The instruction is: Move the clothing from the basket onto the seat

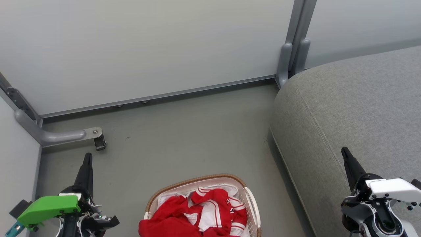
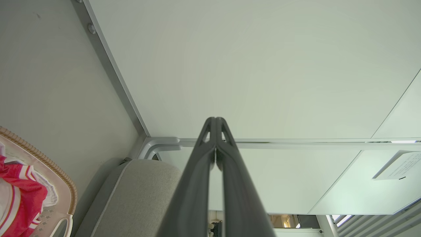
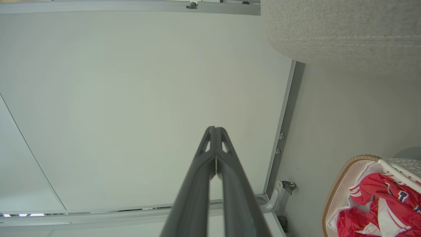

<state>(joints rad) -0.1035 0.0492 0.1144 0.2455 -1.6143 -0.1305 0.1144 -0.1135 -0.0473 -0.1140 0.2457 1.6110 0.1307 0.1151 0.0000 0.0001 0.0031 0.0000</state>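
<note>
Red clothing (image 1: 200, 214) with white trim lies heaped in the cream basket (image 1: 252, 204) with a brown woven rim, on the floor at the bottom centre of the head view. The large grey seat (image 1: 355, 108) stands to its right. My left gripper (image 1: 87, 158) is shut and empty, left of the basket. My right gripper (image 1: 344, 152) is shut and empty, held over the seat's front part. In the left wrist view the shut gripper (image 2: 215, 119) points at the wall, with the clothing (image 2: 19, 200) and basket (image 2: 65, 187) at lower left. In the right wrist view the gripper (image 3: 214, 128) is shut, with the clothing (image 3: 378, 204) at lower right.
Pale partition walls (image 1: 148, 49) close off the back and left. A grey metal foot with a caster (image 1: 98, 142) juts out from the left wall near my left gripper. Another post (image 1: 289, 59) stands at the seat's back corner. Grey floor (image 1: 184, 138) lies between basket and wall.
</note>
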